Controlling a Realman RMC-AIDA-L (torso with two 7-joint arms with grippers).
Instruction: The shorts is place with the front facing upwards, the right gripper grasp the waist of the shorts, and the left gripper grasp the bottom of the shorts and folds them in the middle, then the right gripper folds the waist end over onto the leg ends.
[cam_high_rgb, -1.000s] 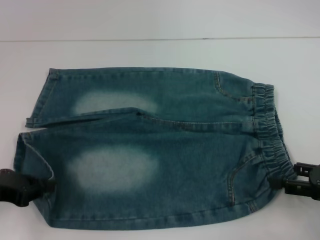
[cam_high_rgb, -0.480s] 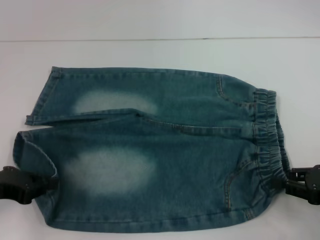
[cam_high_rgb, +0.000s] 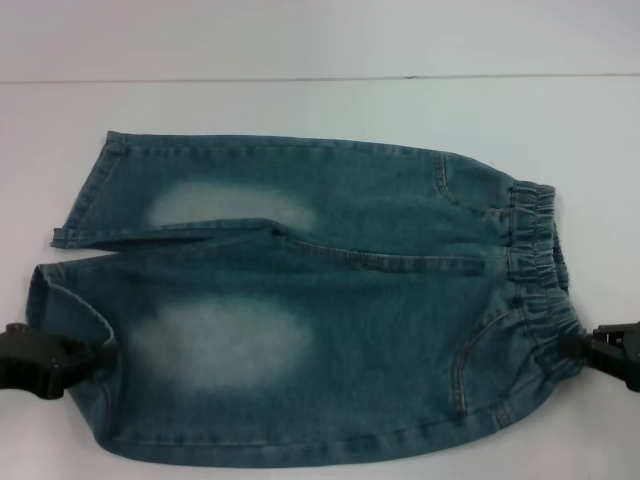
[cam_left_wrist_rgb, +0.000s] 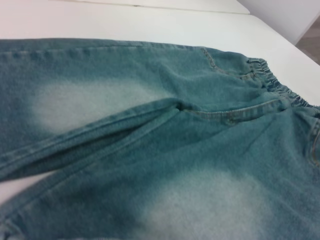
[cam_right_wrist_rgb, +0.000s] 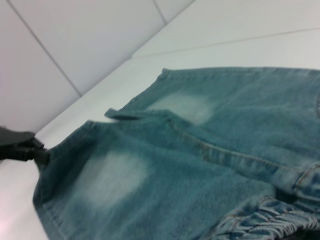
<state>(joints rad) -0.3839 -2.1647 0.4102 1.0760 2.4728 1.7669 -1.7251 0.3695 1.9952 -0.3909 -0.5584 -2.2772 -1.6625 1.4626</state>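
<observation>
With the shorts (cam_high_rgb: 310, 310) flat at centre, I have the left gripper (cam_high_rgb: 95, 358) pinching the near hem at 9 o'clock and the right gripper (cam_high_rgb: 572, 350) clamping the waistband at 3 o'clock, readying the lengthwise fold.

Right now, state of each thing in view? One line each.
shorts: front up, spread flat on the table, not folded yet.
waist of the shorts: puckered, on the robot's right, near corner pulled toward the right end effector.
leg ends: on the robot's left, two hems apart.
left end effector: at the near leg hem, touching denim.
right end effector: at the waistband's near corner.
table: white, bare beyond the shorts.
</observation>
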